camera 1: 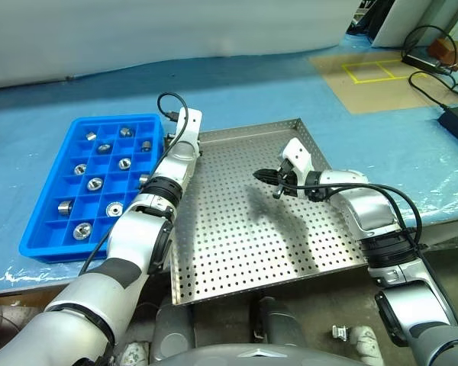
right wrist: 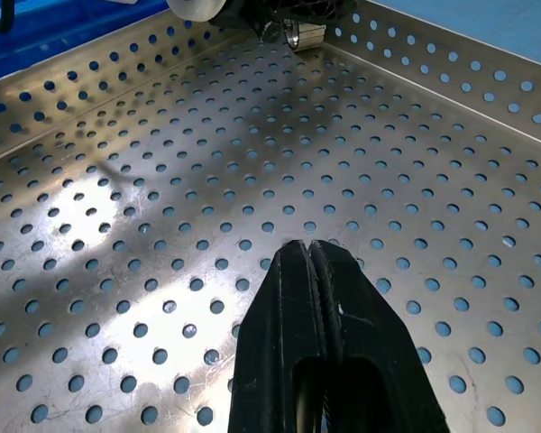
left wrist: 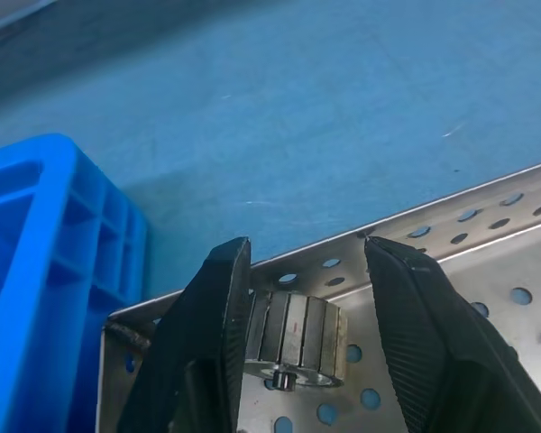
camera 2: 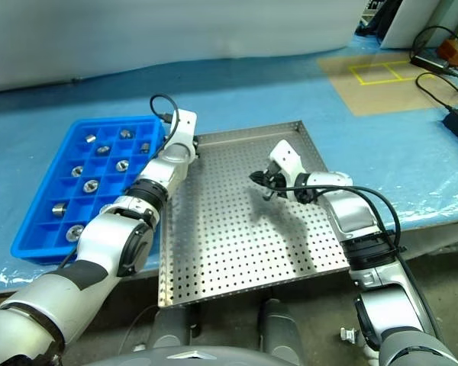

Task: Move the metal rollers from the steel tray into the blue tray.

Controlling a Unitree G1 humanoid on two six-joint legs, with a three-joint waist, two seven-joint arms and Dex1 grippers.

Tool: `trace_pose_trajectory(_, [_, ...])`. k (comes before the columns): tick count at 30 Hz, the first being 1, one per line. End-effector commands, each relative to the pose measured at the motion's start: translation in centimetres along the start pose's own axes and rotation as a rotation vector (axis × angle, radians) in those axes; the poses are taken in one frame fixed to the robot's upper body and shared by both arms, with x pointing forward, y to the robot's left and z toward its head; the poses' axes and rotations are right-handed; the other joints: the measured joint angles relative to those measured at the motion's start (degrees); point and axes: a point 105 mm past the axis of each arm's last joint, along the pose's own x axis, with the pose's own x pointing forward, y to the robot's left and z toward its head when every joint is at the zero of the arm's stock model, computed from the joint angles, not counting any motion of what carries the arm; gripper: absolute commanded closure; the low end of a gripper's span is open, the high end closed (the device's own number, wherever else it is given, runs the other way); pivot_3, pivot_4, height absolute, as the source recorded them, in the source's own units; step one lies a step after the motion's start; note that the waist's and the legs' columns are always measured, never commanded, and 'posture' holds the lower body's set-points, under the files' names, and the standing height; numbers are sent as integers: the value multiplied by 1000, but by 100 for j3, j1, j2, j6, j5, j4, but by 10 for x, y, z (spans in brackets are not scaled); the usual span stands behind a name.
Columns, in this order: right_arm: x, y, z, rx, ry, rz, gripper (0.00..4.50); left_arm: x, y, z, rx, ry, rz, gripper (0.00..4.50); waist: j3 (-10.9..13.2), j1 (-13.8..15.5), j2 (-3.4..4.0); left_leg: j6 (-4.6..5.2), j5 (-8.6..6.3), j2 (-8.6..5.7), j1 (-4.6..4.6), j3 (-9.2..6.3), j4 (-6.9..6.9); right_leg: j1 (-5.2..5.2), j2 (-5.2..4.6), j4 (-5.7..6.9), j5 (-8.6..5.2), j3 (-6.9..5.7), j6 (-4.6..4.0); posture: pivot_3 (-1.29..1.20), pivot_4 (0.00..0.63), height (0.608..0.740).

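A single metal roller (left wrist: 293,338) lay on its side in the far left corner of the steel tray (camera 1: 244,244), between the two black fingers (left wrist: 207,343) of the left gripper (left wrist: 298,316). The jaws stood parted around it, one finger touching or nearly touching the roller's side and the other clear of it, so nothing was clamped. The blue tray (camera 1: 42,240) sat just left of the steel tray, with nine or so rollers resting in separate compartments (camera 1: 95,184) and several compartments free. The right gripper (right wrist: 311,271) hovered over the middle of the steel tray with its jaws pressed together, grasping nothing.

Probable hazards: the roller, lying on its curved side, could roll or be nudged against the corner rim if one finger met it first; a closure off centre might squeeze it out sideways. The tray rim close behind left little room for the fingertips, which could catch on it. A loose grip might drop the roller between the trays.
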Motion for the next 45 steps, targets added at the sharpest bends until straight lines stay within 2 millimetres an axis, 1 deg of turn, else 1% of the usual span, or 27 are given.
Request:
trace_pose_trajectory(1, [-3, 2, 7, -45, -17, 5, 4500, 2, 20, 3, 0, -12, 89, 2392, 0, -27, 0, -1, 1, 0, 2, 0, 0, 0, 0, 1, 1, 1, 2, -191, 150, 740])
trace_pose_trajectory(7, [-5, 3, 2, -45, -3, 2, 4500, 2, 26, 8, 3, -38, 138, 2392, 0, -129, 0, -3, 2, 1, 9, 0, 0, 7, 1, 0, 4, 1, 5, -203, 150, 740])
trace_pose_trajectory(10, [-5, 4, 1, -44, -1, 0, 4500, 0, 31, 18, 9, -83, 165, 2392, 1, -159, -1, -4, 2, 2, 8, 0, -2, 7, 2, -5, 5, 1, 5, -206, 150, 740])
trace_pose_trajectory(13, [-6, 4, -2, -43, 6, 0, 4500, -4, 25, 33, 21, -146, 138, 2392, 2, -155, -2, -3, 2, 2, 6, 0, -12, 3, 3, -13, 5, 0, 5, -208, 150, 740])
trace_pose_trajectory(15, [-6, 5, -3, -40, 8, 3, 4500, -7, 20, 37, 35, -165, 119, 2392, 2, -149, -2, -3, 2, 2, -7, 0, -14, -7, 2, -16, 5, -1, 4, -207, 150, 740])
trace_pose_trajectory(19, [-5, 7, -6, -43, 15, 9, 4500, -14, 19, 43, 28, -191, 113, 2392, 2, -141, -2, 1, 0, 0, -28, 2, -15, -25, 1, -18, 5, -1, 4, -206, 150, 740])
trace_pose_trajectory(23, [-5, 8, -8, -46, 22, 14, 4500, -13, 24, 33, 35, -151, 132, 2392, 2, -146, -2, 1, 0, 0, -26, 3, -14, -26, 0, -17, 5, 0, 3, -198, 150, 740])
trace_pose_trajectory(27, [-5, 6, -9, -53, 27, 6, 4500, -10, 33, 14, 20, -65, 170, 2392, 2, -147, -2, 0, 0, 0, -26, 3, -15, -28, 0, -17, 5, 0, 4, -200, 150, 740])
trace_pose_trajectory(29, [-5, 5, -10, -55, 31, 0, 4500, -9, 36, 9, 22, -46, 182, 2392, 2, -149, -2, 0, 0, 1, -26, 3, -15, -28, 1, -17, 5, 0, 4, -201, 150, 740])
trace_pose_trajectory(35, [-5, 4, -12, -55, 32, -9, 4500, -5, 32, -7, 27, 12, 162, 2392, 2, -143, -2, 0, 0, -2, -27, 3, -20, -29, 0, -20, 5, 1, 4, -203, 150, 740])
trace_pose_trajectory(41, [-7, 1, -15, -56, 39, -31, 4500, -4, 20, -11, 31, 33, 115, 2392, 2, -146, -2, -2, 0, -4, -17, 3, -19, -24, -1, -18, 5, 4, 4, -203, 150, 740])
trace_pose_trajectory(45, [-8, 0, -16, -53, 43, -34, 4500, -7, 16, 1, 27, -9, 107, 2392, 2, -152, -2, -1, 0, -8, -17, 3, -20, -24, -3, -19, 5, 5, 4, -215, 150, 740])
